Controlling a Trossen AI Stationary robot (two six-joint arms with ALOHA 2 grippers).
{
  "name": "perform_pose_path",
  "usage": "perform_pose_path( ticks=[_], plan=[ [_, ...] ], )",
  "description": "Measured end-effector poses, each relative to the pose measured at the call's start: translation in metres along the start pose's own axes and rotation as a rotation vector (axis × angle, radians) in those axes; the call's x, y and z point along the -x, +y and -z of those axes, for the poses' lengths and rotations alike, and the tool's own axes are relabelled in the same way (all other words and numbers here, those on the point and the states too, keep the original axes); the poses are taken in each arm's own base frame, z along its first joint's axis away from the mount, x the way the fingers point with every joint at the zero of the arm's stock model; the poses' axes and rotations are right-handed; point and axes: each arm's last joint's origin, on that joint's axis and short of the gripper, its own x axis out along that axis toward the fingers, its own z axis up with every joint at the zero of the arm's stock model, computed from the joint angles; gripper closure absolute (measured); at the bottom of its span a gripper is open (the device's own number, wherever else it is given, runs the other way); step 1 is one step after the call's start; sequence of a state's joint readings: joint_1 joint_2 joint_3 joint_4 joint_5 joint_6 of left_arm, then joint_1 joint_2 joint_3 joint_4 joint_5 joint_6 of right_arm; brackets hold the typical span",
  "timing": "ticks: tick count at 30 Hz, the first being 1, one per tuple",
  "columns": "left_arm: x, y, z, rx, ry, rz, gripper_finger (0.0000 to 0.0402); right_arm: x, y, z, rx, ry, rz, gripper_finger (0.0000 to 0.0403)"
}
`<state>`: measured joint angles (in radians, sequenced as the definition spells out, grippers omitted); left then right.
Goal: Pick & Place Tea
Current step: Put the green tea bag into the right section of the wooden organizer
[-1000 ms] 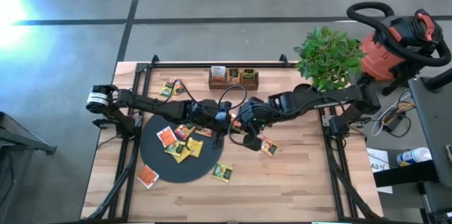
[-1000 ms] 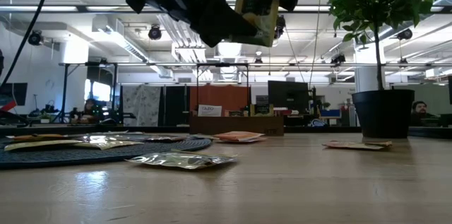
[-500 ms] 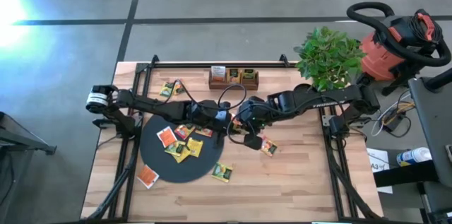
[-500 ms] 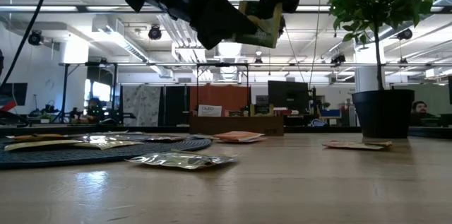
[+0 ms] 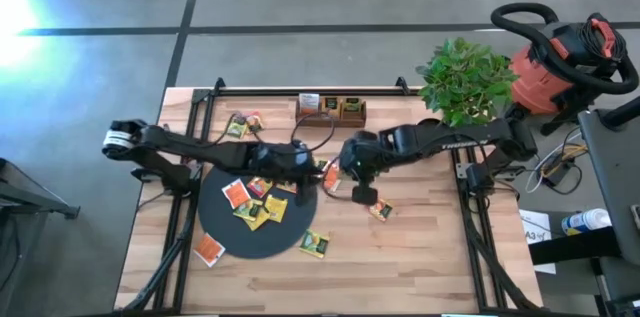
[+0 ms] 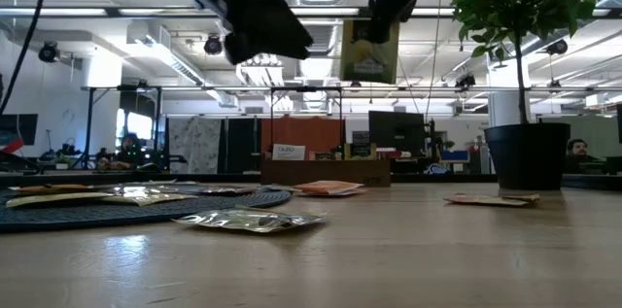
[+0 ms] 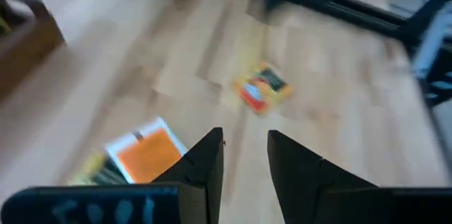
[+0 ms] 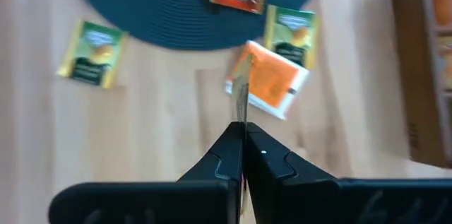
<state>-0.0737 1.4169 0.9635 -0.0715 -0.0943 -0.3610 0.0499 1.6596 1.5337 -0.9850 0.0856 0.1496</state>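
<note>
Both arms met over the middle of the counter (image 5: 420, 257). The right hand (image 8: 242, 136) was clenched on a yellow packet (image 6: 370, 51), gripping its top edge so that it hung upright in the air, well above the wood; in the right wrist view the packet showed edge-on between the closed fingers. The left hand (image 7: 244, 150) hung just left of it, over the right rim of the black disc (image 5: 215, 232), its fingers parted with nothing between them.

The other tea lay scattered. Several orange-red and yellow packets (image 5: 255, 202) sat on the disc. A green packet (image 5: 315, 245) lay on the wood just off the disc's near right edge, and an orange-red one (image 5: 208, 249) just off its near left edge. A yellow-and-red packet (image 5: 380, 210) lay alone right of centre, near the right hand. An orange packet (image 5: 330, 177) lay on the wood beneath the two hands. More packets (image 5: 238, 124) lay at the far left, beside the frame. The wooden tray (image 5: 331, 110) stood at the far edge with packets in its compartments. A potted plant (image 5: 462, 82) stood at the far right corner.
</note>
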Motion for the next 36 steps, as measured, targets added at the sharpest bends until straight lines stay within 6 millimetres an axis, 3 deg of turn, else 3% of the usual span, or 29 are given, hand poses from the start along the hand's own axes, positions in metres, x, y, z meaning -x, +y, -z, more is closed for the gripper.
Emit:
perform_pose_path(
  ticks=[4,8,12,16,20,26,36],
  plan=[
    [0.031,-0.018,0.008,0.074,-0.04,0.066,0.0296,-0.004,-0.029,-0.003,0.004,0.006,0.058,0.0394],
    [0.058,-0.031,0.021,0.107,-0.121,0.019,0.0296,-0.014,-0.06,-0.005,0.017,0.039,0.147,0.0394],
    [0.08,-0.03,0.03,0.115,-0.207,-0.078,0.0296,-0.027,-0.091,-0.005,0.001,0.079,0.195,0.0394],
    [0.096,-0.016,0.036,0.125,-0.264,-0.183,0.0296,-0.04,-0.116,-0.007,0.02,0.088,0.288,0.0394],
    [0.108,0.0,0.045,0.14,-0.332,-0.299,0.0296,-0.054,-0.14,-0.009,0.046,0.09,0.312,0.0394],
    [0.117,0.017,0.058,0.244,-0.377,-0.324,0.0296,-0.073,-0.172,-0.001,0.092,0.16,0.323,0.0394],
    [0.122,0.025,0.059,0.327,-0.469,-0.431,0.0296,-0.078,-0.215,0.01,0.053,0.133,0.285,0.0394]
  ],
)
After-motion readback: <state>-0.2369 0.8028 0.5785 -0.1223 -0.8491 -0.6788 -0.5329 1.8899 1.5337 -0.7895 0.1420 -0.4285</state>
